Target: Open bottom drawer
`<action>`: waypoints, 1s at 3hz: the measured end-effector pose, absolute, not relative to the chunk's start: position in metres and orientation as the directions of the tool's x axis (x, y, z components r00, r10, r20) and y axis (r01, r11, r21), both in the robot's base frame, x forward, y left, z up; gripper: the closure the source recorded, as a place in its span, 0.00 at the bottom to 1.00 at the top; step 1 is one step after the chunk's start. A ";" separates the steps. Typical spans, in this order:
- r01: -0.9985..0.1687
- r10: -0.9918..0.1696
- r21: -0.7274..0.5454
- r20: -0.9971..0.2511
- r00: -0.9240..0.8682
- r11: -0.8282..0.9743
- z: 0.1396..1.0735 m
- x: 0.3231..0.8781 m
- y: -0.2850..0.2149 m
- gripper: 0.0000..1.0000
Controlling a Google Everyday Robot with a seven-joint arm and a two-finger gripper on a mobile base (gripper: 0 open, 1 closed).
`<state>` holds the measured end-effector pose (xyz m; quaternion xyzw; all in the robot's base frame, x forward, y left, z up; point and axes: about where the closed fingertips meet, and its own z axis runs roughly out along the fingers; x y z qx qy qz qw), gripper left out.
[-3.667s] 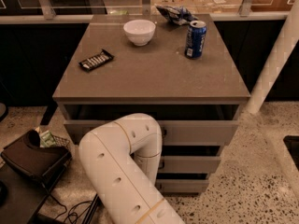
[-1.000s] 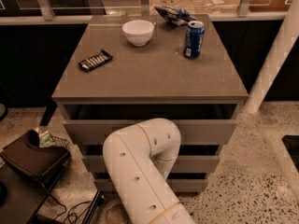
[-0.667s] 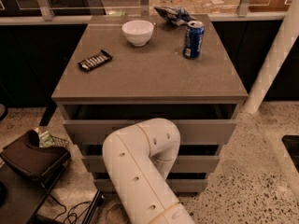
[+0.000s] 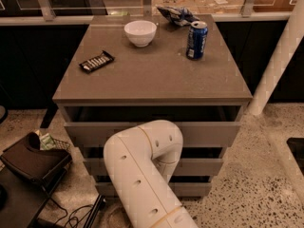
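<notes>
Camera view: the grey cabinet (image 4: 152,80) stands in the middle, seen from above and in front, with its three drawer fronts stacked under the top. The bottom drawer (image 4: 198,189) is the lowest strip, just above the speckled floor (image 4: 256,175). Only its left and right ends show, because the white arm (image 4: 142,170) crosses its centre and hides the handle. From those ends it sits tucked in under the middle drawer (image 4: 202,166), so I judge it not yet pulled out.

The arm rises from the lower edge and bends at a fat elbow in front of the top drawer (image 4: 209,133). It then turns down toward the lower fronts, a posture that suits reaching a low handle from the front. The gripper is hidden behind that elbow, somewhere low against the drawer fronts. Whether it is open, closed or holding the handle cannot be told.

On the cabinet top, a white bowl (image 4: 140,32), a blue drinks can (image 4: 196,40), a dark-wrapped snack bar (image 4: 96,61) and a crumpled crisp packet (image 4: 176,14) lie well apart. All are clear of the front edge, so a pull on the drawer should not touch them, though a jolt could rock the upright can. A black bag (image 4: 33,161) rests on the floor to the left, clear of the drawer's path
</notes>
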<state>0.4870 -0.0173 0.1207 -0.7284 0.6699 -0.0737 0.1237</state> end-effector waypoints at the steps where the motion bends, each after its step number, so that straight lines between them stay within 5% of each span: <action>1: -0.958 -0.994 -0.279 -0.058 0.092 -0.072 0.121 0.487 -0.017 1.00; 3: -0.958 -0.994 -0.279 -0.058 0.092 -0.072 0.121 0.487 -0.017 1.00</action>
